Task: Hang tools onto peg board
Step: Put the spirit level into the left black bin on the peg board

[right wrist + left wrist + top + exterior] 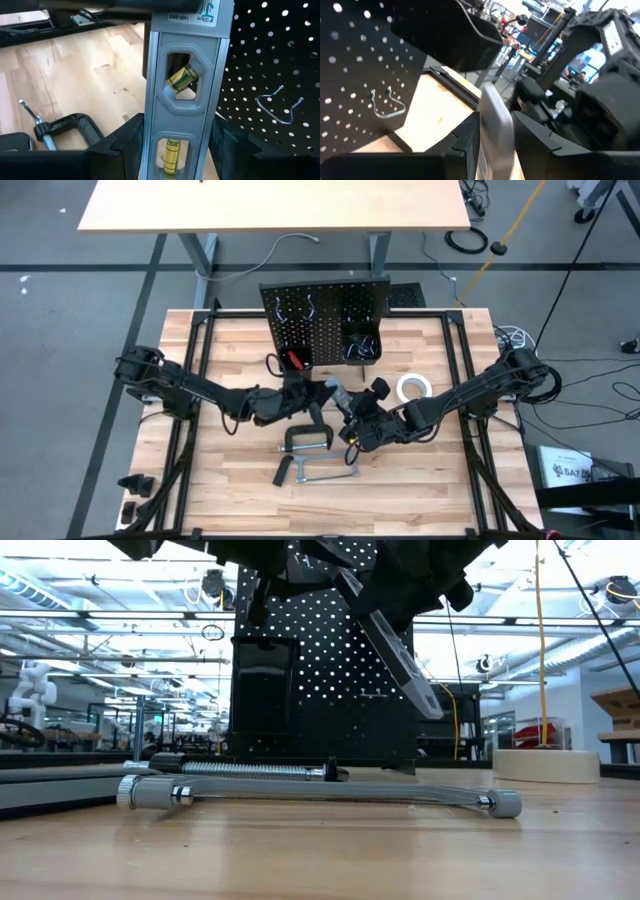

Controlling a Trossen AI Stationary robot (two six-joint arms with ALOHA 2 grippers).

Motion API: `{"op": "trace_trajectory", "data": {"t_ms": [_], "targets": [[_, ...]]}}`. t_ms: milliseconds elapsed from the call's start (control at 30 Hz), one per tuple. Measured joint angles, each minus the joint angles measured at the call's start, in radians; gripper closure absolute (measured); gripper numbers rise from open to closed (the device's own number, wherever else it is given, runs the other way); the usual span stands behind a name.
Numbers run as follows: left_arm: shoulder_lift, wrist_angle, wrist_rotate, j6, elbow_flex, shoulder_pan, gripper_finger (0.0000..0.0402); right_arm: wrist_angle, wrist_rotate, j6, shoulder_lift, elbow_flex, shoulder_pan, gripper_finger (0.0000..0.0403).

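The grey level (339,394) hangs in the air in front of the peg board (325,320), between my two grippers. My left gripper (325,389) comes in from the table's left and is part open around it. My right gripper (353,420) reaches in from the right and is shut on it. In the low view the level (400,655) slants, with its lower end clear of the table. A black C-clamp (310,440) and a grey hacksaw (325,473) lie flat on the table below. A white tape roll (413,388) lies on the right. My left gripper has the level (495,125) between its two part-open fingers, one by each broad face, so its narrow edge faces the wrist camera. The fingers lie about level and come from the table's left. The level is lifted clear of the table. My right gripper pinches the level's two narrow long edges (150,125) between its fingers, the face with the yellow vials turned toward the wrist camera. The fingers slant down from the table's right. The level's far end (190,15) runs under my left gripper.
A red-handled tool (295,360) stands in a black bin on the peg board's lower left. Another black bin (362,345) sits on the board's right half, and wire hooks (280,107) stick out of the board. A second table (270,205) stands beyond the far edge.
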Motion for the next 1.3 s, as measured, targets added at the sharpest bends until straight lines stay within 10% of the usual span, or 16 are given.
{"op": "trace_trajectory", "data": {"t_ms": [700,967,1300], "targets": [[0.090,-0.126,0.044,0.001,0.079,0.017,0.0289,-0.034,-0.004,0.010,0.031,-0.001,-0.005,0.0225],[0.090,-0.113,0.028,0.043,0.079,0.012,0.0354,-0.034,0.023,0.000,0.031,-0.001,-0.006,0.0222],[0.049,-0.144,0.080,0.138,0.074,0.001,0.0354,-0.035,-0.138,0.001,0.016,0.002,-0.006,0.0140]]}}
